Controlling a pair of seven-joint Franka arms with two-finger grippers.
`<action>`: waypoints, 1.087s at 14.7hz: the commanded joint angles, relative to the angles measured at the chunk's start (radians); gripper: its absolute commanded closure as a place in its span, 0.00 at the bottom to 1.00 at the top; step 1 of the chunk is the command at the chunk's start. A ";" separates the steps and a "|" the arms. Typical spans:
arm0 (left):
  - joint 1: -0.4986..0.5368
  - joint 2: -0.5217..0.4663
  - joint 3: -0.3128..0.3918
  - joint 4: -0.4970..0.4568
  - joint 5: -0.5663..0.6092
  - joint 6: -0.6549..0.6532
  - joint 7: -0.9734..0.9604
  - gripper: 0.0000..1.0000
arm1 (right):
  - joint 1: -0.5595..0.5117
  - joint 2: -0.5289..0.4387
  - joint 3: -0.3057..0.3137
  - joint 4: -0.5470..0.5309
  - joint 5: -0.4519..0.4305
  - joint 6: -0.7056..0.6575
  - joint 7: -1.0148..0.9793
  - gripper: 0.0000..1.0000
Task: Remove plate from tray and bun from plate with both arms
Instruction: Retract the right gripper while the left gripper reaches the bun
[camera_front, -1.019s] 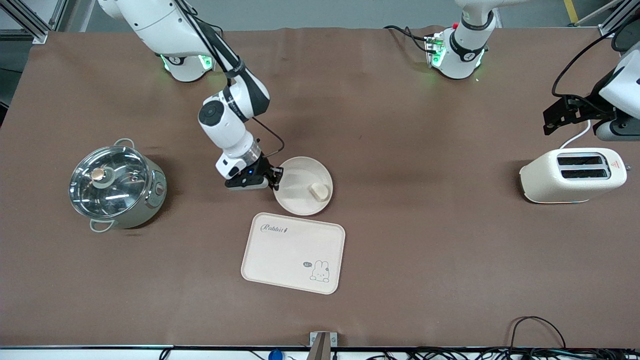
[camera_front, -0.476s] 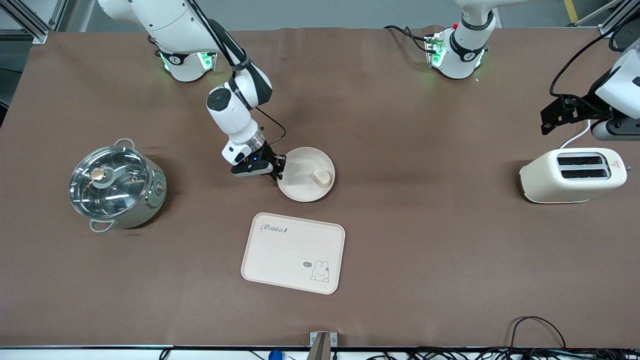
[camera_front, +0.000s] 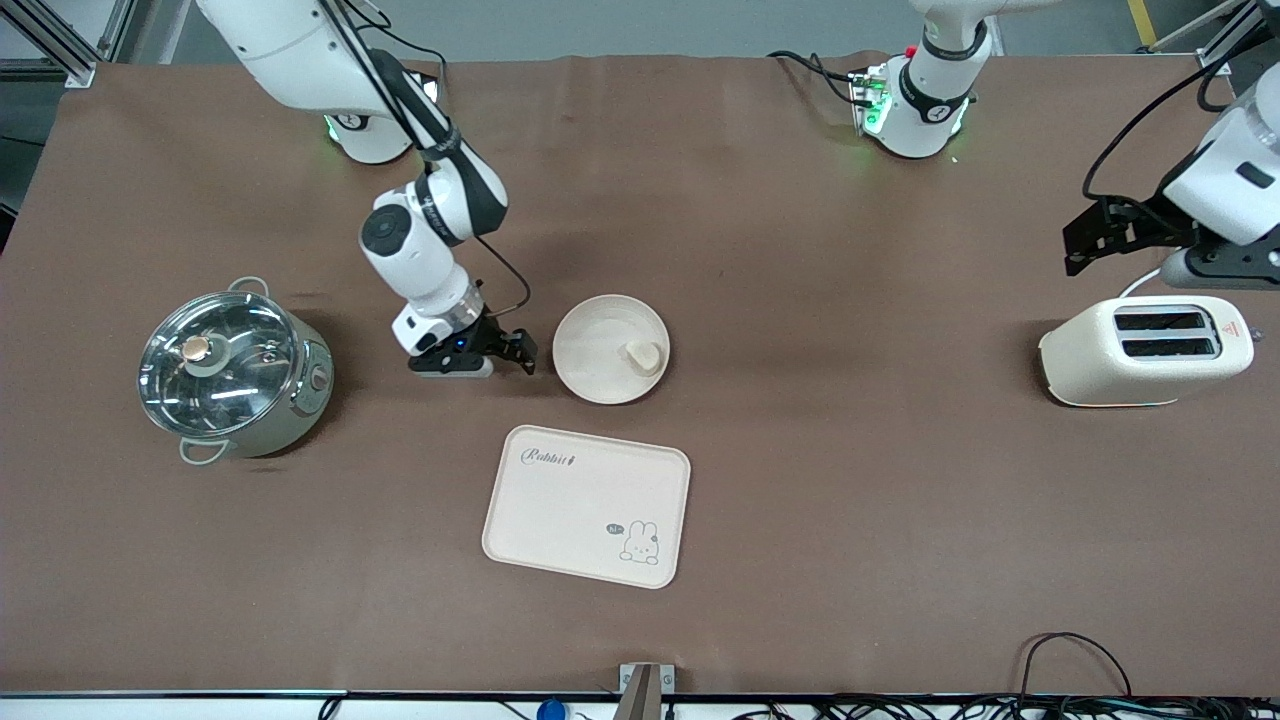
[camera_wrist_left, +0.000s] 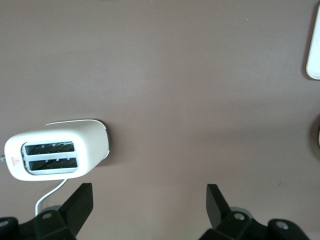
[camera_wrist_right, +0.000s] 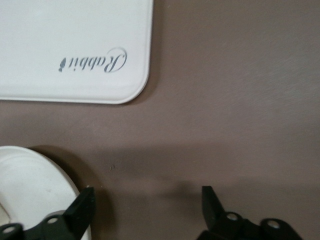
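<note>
The round cream plate (camera_front: 600, 340) lies flat on the brown table, a little farther from the front camera than the rabbit tray. The small pale bun (camera_front: 642, 355) sits on it, near the rim toward the left arm's end. My right gripper (camera_front: 522, 352) is open and empty, low over the table just beside the plate's rim on the pot's side, not touching it. In the right wrist view the plate's edge (camera_wrist_right: 30, 187) shows beside my open right gripper (camera_wrist_right: 150, 205). My left gripper (camera_front: 1082, 238) is open and empty in the air over the table by the toaster; the left wrist view (camera_wrist_left: 150, 205) shows bare table between its fingers.
A rectangular cream tray with a rabbit drawing (camera_front: 587, 505) lies nearer the front camera than the plate; it also shows in the right wrist view (camera_wrist_right: 70, 50). A lidded steel pot (camera_front: 232, 367) stands toward the right arm's end. A cream toaster (camera_front: 1146, 350) stands toward the left arm's end and shows in the left wrist view (camera_wrist_left: 55, 155).
My right gripper let go of the plate's rim, opened and drew back toward the pot. The plate with the bun now rests on the table. The left gripper drifted slightly.
</note>
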 joint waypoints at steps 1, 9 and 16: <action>-0.045 0.049 -0.012 0.013 -0.005 0.048 -0.019 0.00 | -0.073 -0.139 0.006 0.011 -0.007 -0.214 -0.096 0.00; -0.376 0.317 -0.014 0.013 0.005 0.298 -0.603 0.00 | -0.285 -0.330 -0.003 0.175 -0.176 -0.637 -0.248 0.00; -0.599 0.505 -0.012 0.013 0.011 0.482 -1.175 0.00 | -0.381 -0.340 -0.002 0.497 -0.257 -0.906 -0.251 0.00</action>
